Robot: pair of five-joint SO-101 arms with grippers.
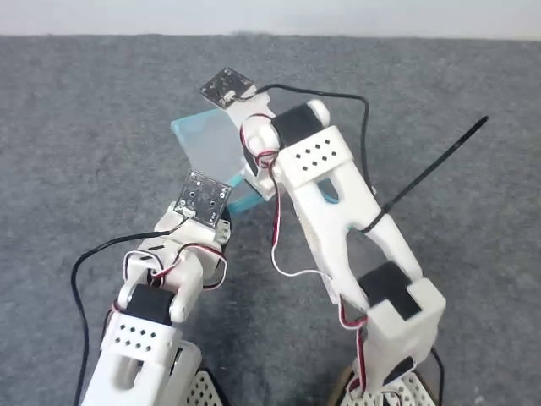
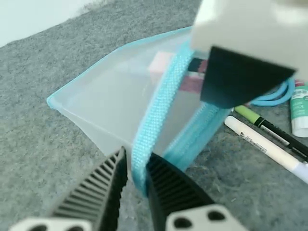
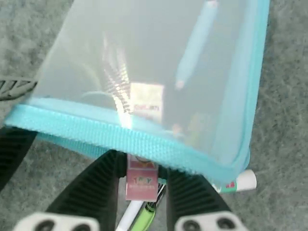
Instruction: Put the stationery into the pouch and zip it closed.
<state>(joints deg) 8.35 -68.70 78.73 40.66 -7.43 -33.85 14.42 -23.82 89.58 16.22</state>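
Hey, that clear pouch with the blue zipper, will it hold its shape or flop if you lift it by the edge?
Probably floppy: the pouch has thin see-through walls, and its zipper band curves where the left claw pinches it. Likely light too. On the fuzzy carpet it may drag rather than slide.

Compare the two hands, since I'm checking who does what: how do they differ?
The left hand pinches the blue zip edge of the pouch; the right hand holds a small pink-labelled item. The left hand grips near one end of the zip; the right hand sits toward the other end. Both have black ribbed fingers.
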